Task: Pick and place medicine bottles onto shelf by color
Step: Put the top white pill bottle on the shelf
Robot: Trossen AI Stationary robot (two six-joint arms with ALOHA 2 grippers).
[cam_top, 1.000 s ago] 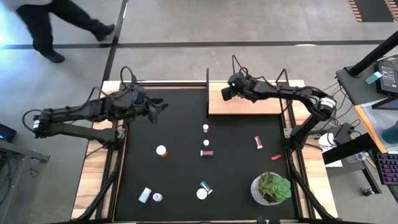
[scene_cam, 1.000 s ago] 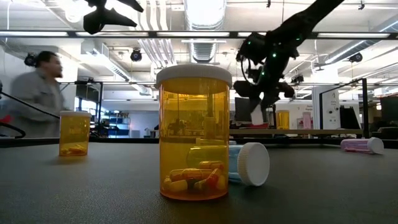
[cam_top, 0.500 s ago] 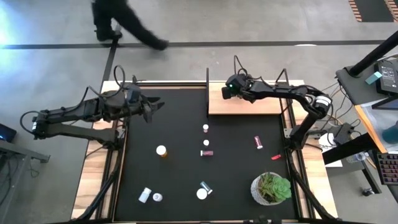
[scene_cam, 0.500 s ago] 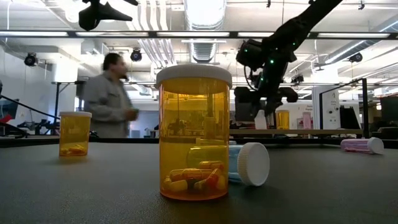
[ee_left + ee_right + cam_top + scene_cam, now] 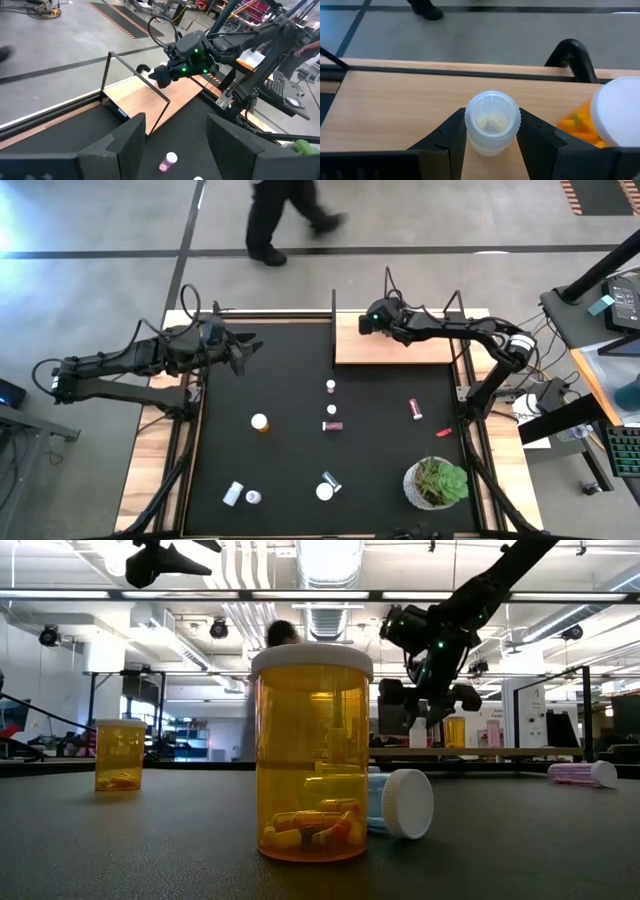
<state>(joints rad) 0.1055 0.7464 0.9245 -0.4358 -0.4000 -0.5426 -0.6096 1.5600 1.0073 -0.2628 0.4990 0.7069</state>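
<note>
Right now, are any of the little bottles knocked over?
Yes. A pink bottle and a maroon bottle lie on their sides on the black mat; in front, a pale bottle lies behind the upright orange bottle.

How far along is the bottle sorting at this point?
Early. Done: one orange bottle already stands on the shelf. In hand: the right pincer is shut on a clear bottle over the shelf board, not yet released. The left pincer waits open over the mat's far left. Left: roughly eight bottles on the mat, including the pink one and the orange one.
</note>
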